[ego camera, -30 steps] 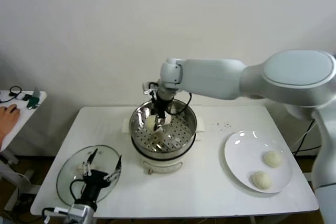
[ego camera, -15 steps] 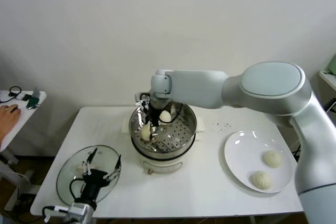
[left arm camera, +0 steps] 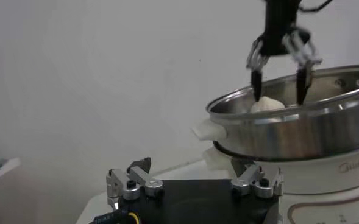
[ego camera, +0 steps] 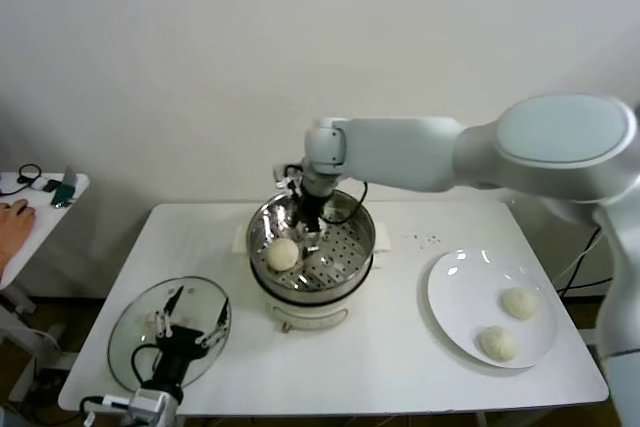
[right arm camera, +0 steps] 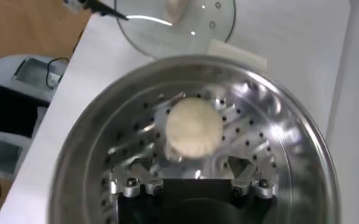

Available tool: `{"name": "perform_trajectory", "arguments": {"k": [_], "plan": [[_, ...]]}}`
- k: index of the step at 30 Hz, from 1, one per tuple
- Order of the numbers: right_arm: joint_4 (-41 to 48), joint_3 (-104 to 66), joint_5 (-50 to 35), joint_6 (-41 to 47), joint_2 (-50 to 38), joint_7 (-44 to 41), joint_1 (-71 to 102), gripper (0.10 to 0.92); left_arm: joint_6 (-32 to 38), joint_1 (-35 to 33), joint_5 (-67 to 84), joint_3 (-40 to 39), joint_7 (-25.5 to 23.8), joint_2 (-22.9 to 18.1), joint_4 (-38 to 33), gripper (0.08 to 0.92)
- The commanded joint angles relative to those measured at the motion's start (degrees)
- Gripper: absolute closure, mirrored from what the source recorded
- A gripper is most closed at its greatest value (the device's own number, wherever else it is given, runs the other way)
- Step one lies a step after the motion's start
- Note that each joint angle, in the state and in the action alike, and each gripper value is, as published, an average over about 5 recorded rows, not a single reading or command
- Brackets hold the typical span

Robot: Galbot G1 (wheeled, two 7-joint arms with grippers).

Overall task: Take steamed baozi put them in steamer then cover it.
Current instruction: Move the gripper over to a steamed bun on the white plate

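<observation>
One steamed baozi (ego camera: 283,253) resting on the perforated floor of the steamer (ego camera: 345,265), left of its centre. Two more baozi (ego camera: 519,302) lying on the white plate (ego camera: 456,292) at the right end of the worktop (ego camera: 390,357). Right gripper (ego camera: 310,231) hanging inside the steamer just right of that bun, fingers spread, gripping nothing. Glass cover (ego camera: 135,322) flat at the near left corner, left gripper (ego camera: 194,325) poised above it, open and empty.
</observation>
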State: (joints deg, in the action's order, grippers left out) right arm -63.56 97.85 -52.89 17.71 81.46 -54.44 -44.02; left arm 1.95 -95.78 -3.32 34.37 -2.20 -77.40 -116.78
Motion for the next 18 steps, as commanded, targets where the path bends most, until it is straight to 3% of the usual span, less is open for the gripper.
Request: {"name": "perform_trajectory", "arguments": {"k": [1,9,18], "plan": [[-16.40,4.85,0.40,-0.56,-18.35,-1.82,-13.68,0.203,-0.28,0.06,0.33,-0.17,0.54,-0.15,0.02,0.177],[-28.42,7.97,14.73,0.10,-37.77,-2.09,-14.63,0.203,-0.12,-0.40,0.28,0.48,0.14,0.37,-0.13,0.177],[-30.69,6.61,29.07,0.19,-51.25,-1.86,-2.76,0.203,-0.67,-0.37,-0.21,0.71,0.31,-0.10,-0.42,0.177]]}}
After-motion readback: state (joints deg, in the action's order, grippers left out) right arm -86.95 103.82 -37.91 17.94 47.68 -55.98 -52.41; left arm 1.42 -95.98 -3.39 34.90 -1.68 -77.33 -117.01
